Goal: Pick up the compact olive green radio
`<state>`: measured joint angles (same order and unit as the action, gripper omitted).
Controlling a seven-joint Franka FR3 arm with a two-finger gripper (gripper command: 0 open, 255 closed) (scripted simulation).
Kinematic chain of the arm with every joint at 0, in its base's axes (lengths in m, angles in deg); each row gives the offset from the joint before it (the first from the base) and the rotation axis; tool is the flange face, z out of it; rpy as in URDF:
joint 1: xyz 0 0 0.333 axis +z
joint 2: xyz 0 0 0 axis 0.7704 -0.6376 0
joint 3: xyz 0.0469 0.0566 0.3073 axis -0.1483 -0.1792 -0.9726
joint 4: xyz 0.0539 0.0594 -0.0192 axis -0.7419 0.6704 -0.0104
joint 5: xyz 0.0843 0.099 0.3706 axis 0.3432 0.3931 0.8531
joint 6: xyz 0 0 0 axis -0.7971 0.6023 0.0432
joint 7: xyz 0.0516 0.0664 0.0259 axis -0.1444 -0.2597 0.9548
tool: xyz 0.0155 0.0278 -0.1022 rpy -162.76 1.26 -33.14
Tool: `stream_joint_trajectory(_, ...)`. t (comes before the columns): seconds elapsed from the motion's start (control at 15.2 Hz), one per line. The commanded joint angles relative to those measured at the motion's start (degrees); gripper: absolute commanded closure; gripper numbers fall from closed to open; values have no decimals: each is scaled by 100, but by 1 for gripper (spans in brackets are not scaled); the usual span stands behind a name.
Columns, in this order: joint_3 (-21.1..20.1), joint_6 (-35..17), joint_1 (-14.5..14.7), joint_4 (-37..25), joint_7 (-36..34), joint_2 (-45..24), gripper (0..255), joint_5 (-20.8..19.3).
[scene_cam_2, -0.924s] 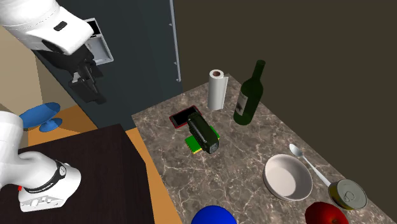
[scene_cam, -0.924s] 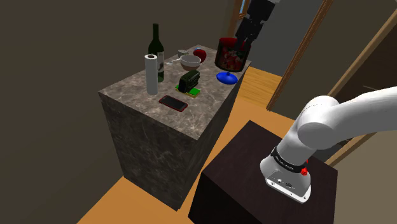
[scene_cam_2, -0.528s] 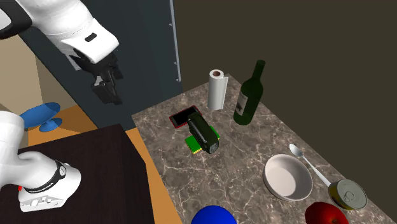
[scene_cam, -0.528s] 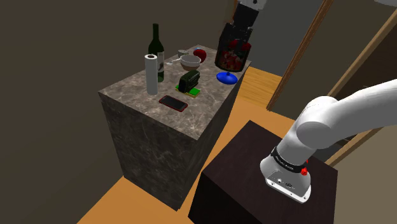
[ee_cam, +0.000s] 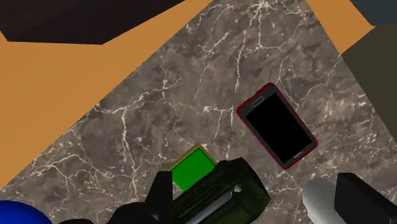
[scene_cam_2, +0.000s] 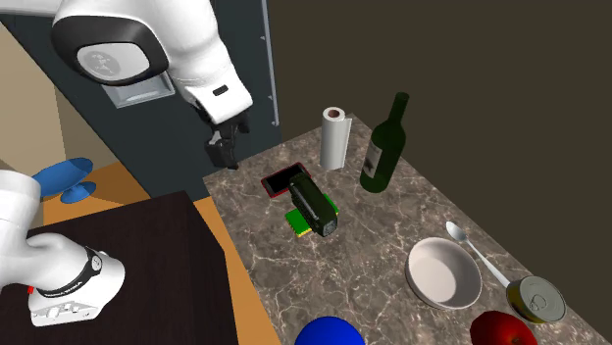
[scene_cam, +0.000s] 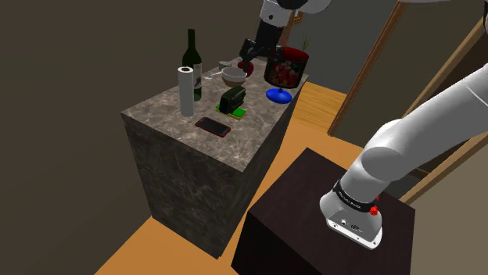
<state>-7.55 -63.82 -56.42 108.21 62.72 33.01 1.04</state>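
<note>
Radio (ee_cam: 219, 194), dark olive, lies on a green pad (ee_cam: 191, 167) on the marble counter (ee_cam: 191, 83), below the gripper (scene_cam_2: 222, 155), between its spread, unloaded fingers (ee_cam: 159, 200). To the second exterior view's right stands a white bowl (scene_cam_2: 417, 263).

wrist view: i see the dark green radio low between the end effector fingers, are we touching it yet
observer: no, the end effector hangs open, high above the table, off to one side of the radio and touching nothing.
operator: what's the white thing at the edge past the radio
observer: a paper towel roll standing upright, with a dark green bottle upright beside it.
operator: anything close on the radio's other side
observer: the nearest thing there is a bowl, well apart from the radio.
</note>
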Motion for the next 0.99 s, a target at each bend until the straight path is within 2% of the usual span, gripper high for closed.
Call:
stream_joint_trajectory(0.0, -66, -229, -99, -179, -468, -425, 0, -38)
stream_joint_trajectory(0.46, -95, -751, -350, -983, -1981, -1865, 0, -258)
stream_joint_trajectory(0.92, 148, -1029, -479, -1905, -3326, -3206, 0, -401)
